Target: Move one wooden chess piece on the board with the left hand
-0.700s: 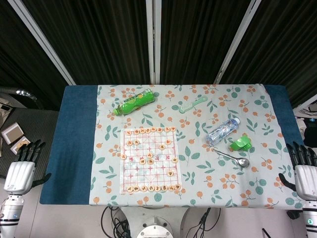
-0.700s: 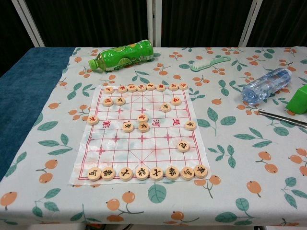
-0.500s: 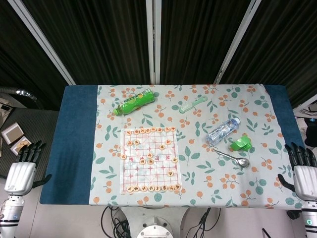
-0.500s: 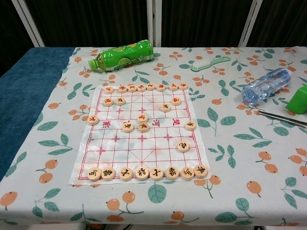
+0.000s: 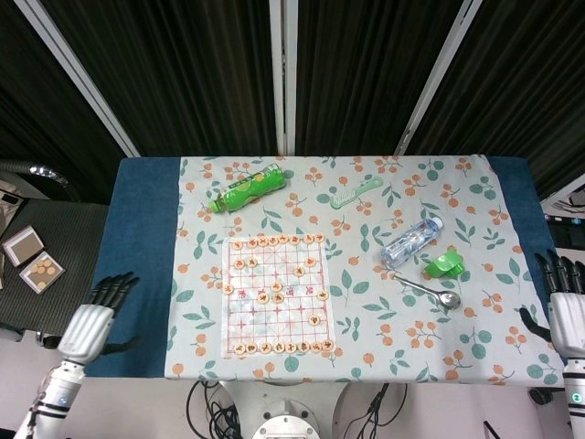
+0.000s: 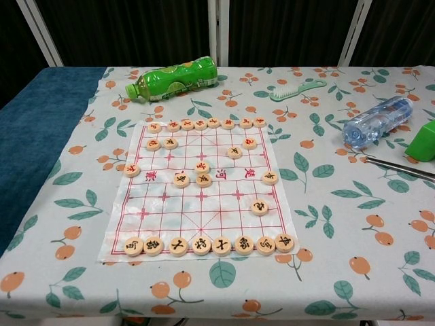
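A thin chess board (image 5: 276, 294) (image 6: 202, 191) with red grid lines lies on the left front part of the floral cloth. Round wooden pieces (image 6: 202, 179) stand on it, in a row along the far edge, a row (image 6: 201, 244) along the near edge, and several between. My left hand (image 5: 91, 319) hovers open at the table's left front corner, over the blue cloth edge, well left of the board. My right hand (image 5: 567, 311) is open at the right edge, holding nothing. Neither hand shows in the chest view.
A green bottle (image 5: 247, 187) lies behind the board. A green comb (image 5: 355, 192), a clear water bottle (image 5: 411, 240), a green clip (image 5: 444, 265) and a metal spoon (image 5: 430, 291) lie to the right. Small boxes (image 5: 32, 261) sit off the table to the left.
My left hand has moved right, from beside the table to its left front corner. The right hand shifted slightly right. The pieces have not moved.
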### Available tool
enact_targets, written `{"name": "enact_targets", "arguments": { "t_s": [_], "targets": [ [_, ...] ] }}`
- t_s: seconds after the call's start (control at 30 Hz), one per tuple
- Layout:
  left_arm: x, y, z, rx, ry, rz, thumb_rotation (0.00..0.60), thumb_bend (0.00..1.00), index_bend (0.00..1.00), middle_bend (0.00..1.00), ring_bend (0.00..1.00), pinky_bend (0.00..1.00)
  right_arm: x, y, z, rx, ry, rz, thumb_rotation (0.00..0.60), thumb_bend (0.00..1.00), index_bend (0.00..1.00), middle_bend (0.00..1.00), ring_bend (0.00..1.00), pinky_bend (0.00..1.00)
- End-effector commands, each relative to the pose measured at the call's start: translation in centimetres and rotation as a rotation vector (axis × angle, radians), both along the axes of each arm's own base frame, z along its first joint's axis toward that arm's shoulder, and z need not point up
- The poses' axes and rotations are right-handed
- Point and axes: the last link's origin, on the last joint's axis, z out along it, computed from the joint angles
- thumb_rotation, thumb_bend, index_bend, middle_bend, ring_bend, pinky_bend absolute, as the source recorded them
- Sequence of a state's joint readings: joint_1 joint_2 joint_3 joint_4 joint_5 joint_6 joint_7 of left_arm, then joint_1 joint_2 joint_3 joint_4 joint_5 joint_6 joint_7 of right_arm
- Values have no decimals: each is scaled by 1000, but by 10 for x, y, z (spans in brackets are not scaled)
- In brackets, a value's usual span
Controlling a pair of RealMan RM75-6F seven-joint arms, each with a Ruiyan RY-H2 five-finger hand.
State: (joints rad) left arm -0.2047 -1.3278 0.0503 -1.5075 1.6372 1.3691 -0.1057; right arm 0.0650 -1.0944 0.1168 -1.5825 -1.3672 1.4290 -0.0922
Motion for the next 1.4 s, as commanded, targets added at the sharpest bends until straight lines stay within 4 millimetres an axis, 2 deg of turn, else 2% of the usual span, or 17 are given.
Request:
{"name": "enact_targets", "arguments": {
  "t_s": [0.03,0.1,0.3,0.4,0.83,1.4],
  "targets": [
    [22,6,-28,-82,-35,-65,600,160,111,11,0,0,0,-1,0,6,1,-3,600,178,0,0,0,0],
    [32,6,-40,-120,-47,-90,600,160,168,22,0,0,-2,-1,1,18,14,-9,600,181,0,0,0,0],
    [55,4,-74,-222,-68,-150,600,160,173,22,0,0,-2,-2,2,7,1,-4,600,197,0,0,0,0],
    [63,2,-84,-248,-69,-170,600,161,188,22,0,0,-3,-3,2,17,6,1,600,197,0,0,0,0],
    [80,17,-106,-287,-103,-168,600,166,239,37,0,0,-4,-5,0,34,4,13,600,195,0,0,0,0],
    [86,13,-127,-344,-133,-188,600,192,316,61,0,0,-7,-1,5,13,4,11,600,208,0,0,0,0]
  ]
}}
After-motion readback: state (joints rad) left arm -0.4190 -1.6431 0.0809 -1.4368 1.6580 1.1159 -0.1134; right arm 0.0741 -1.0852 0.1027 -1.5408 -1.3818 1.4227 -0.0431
